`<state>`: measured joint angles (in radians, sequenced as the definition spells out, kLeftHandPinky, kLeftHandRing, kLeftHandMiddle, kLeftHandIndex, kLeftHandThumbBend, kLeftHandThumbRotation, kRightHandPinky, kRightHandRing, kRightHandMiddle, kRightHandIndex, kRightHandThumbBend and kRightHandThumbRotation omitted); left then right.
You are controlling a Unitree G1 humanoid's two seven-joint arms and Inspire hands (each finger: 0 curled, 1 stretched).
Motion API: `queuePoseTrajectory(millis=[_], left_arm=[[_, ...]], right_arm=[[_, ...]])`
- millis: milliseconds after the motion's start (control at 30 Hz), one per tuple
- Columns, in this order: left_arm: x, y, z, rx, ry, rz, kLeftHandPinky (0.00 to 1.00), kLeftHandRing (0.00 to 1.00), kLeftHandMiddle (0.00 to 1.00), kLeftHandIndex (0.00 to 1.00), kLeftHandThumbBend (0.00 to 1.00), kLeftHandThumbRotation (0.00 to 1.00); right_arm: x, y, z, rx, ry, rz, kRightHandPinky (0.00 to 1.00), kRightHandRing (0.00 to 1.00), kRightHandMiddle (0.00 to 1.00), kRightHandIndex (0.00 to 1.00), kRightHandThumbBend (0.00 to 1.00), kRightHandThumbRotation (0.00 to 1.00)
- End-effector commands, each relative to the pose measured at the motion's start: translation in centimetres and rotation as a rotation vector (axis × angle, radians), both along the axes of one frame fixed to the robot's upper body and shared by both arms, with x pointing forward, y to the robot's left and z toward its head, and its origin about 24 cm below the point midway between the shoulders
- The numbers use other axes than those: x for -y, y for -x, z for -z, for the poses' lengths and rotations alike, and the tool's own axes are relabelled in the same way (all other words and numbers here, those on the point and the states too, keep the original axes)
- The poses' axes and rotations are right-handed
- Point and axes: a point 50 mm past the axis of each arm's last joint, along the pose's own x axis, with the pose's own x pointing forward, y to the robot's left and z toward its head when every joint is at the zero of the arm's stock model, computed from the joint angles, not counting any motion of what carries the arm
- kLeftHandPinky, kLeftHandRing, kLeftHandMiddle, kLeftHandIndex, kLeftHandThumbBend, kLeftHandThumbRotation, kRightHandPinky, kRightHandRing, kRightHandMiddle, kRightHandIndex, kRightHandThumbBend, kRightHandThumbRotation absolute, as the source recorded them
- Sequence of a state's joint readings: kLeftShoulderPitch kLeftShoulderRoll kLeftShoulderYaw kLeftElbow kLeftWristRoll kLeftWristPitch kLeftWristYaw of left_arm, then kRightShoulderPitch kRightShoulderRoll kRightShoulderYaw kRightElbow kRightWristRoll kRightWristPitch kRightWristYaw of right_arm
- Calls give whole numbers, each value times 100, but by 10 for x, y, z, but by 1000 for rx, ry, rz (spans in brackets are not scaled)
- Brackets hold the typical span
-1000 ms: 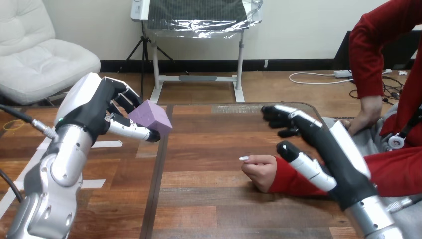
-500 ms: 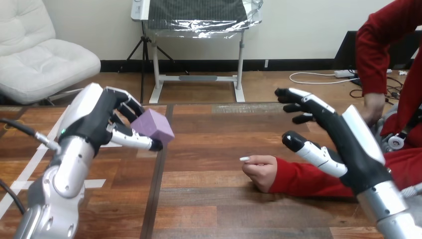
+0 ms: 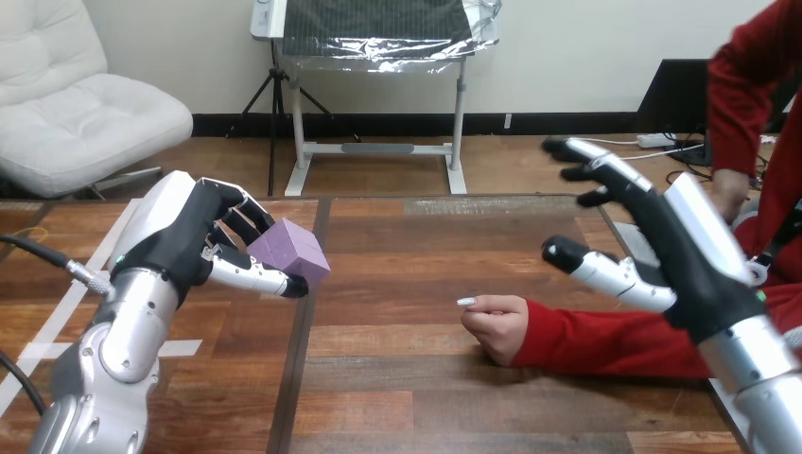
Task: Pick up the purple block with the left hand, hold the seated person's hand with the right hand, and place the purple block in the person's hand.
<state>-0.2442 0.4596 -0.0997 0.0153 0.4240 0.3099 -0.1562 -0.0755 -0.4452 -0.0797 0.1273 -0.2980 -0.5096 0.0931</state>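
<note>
**Hazards.**
- The purple block [image 3: 291, 253] is clear of the table [image 3: 407, 388], at 9 o'clock in the head view. I grip it from one side only, and its far corner juts out toward 3 o'clock. A jolt while I carry it could turn it in the grip or drop it.
- The person's hand [image 3: 494, 323] rests on the table just below centre, curled into a loose fist, with the sleeve running off toward 3 o'clock. While it stays curled I judge there is no palm to receive the block, so a release now would probably send the block rolling off the knuckles.
- My right hand [image 3: 686, 251] is raised at 2 o'clock from that fist and well apart from it. A careless descent could land on the sleeve instead of the hand, or press too hard.

**Finger state.**
- Left hand [image 3: 180, 236]: the fingers are curled over the top of the block and the thumb is pressed along its lower face. The grip is closed on the block.
- Right hand: the fingers [image 3: 588, 156] are spread wide and point toward 10 o'clock, and the thumb is set well apart below them. It holds nothing and touches nothing.
</note>
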Motion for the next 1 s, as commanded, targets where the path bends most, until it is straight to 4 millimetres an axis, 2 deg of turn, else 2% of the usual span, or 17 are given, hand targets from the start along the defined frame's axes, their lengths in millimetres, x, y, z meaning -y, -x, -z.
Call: queuePoseTrajectory(millis=[0,267,967], left_arm=[[2,-9,-23,82,-6,17,30,35,41,41,81,0],[2,-9,-23,84,-7,22,30,35,41,42,81,0],[4,-10,-25,103,19,43,30,35,40,41,82,0]], right_arm=[[10,-17,-32,126,71,29,70,84,90,90,98,93],[18,-26,-37,107,150,39,69,86,92,91,100,92],[35,-44,-34,6,286,-8,68,88,91,91,100,76]])
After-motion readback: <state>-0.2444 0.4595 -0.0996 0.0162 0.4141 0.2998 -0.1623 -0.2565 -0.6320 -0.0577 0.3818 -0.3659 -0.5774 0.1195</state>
